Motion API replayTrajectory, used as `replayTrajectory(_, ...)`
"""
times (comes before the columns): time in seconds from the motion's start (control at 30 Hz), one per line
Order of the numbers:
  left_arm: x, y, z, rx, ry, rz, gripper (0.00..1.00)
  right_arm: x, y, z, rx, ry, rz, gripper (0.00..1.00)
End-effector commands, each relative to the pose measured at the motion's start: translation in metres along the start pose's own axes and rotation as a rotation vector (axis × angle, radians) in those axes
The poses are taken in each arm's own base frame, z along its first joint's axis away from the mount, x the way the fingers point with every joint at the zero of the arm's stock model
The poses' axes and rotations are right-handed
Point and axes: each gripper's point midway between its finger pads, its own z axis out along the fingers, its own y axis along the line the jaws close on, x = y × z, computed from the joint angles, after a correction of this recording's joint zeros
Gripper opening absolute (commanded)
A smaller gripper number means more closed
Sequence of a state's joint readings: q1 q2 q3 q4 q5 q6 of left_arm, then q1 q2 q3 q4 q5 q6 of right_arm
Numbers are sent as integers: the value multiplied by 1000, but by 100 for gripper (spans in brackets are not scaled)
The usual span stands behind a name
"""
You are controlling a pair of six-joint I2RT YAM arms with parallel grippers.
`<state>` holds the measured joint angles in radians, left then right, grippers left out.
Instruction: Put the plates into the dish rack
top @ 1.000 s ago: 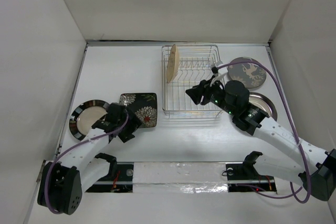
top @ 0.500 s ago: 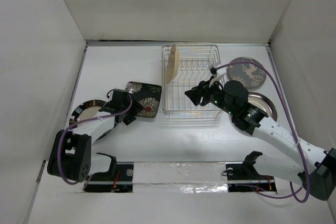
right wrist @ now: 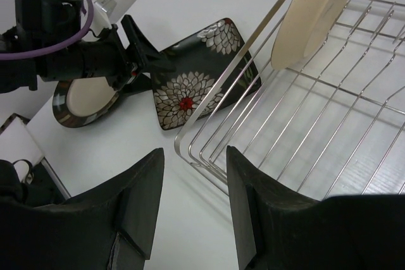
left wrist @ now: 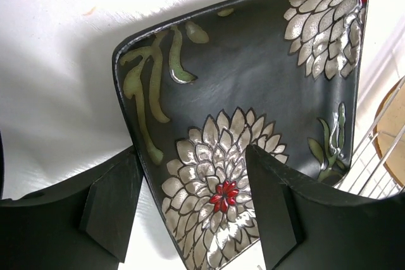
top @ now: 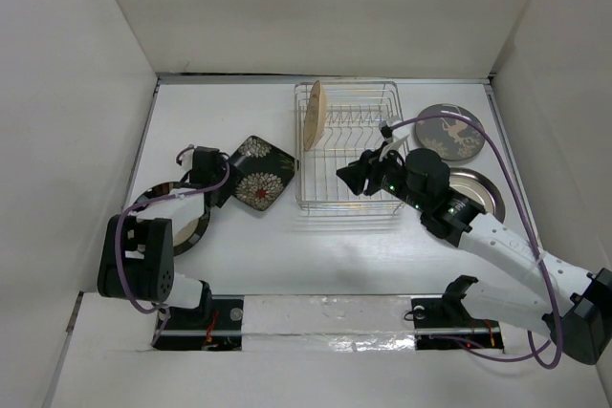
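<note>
The black square plate (top: 258,172) with white-and-red flowers lies as a diamond just left of the dish rack (top: 346,205). My left gripper (top: 228,182) has its jaws on either side of the plate's left corner (left wrist: 253,74). One finger (left wrist: 117,200) is against the rim and the other lies over the flowered face. A tan plate (top: 313,117) stands upright in the rack's left end. My right gripper (top: 356,176) hovers open and empty over the rack's near half (right wrist: 209,102). The square plate (right wrist: 196,71) also shows in the right wrist view.
A dark round plate with a cream centre (right wrist: 82,96) lies under the left arm. At the right, a dark round plate with pale markings (top: 454,131) lies beside the rack, and a grey one (top: 481,190) lies partly under the right arm. White walls enclose the table.
The left arm has swung up and left, and the square plate turned with it into a diamond, shifting toward the rack. The left jaws have narrowed. The right arm has barely moved.
</note>
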<state>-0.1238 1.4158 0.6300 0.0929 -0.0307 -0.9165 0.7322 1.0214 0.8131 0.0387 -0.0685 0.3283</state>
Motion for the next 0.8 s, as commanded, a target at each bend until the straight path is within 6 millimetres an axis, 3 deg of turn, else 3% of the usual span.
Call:
replayTrajectory(0.0,-6,-18,-2,78,-18,7,60,-21,7,-3,-35,-78,-16,50)
replayTrajectory(0.2,18,0,-9,80,53,13,57,-18,9,-1,-46,-71,-15,50)
replayTrajectory(0.4,45,7,-5,83,110,-1,40,-20,10,-2,-48,-76,-13,50)
replayTrajectory(0.73,29,3,2,80,33,-15,39,-25,11,-10,-46,-97,-12,50)
replayTrajectory(0.77,22,8,1,61,-9,-15,29,-27,12,-12,-49,-102,-13,50)
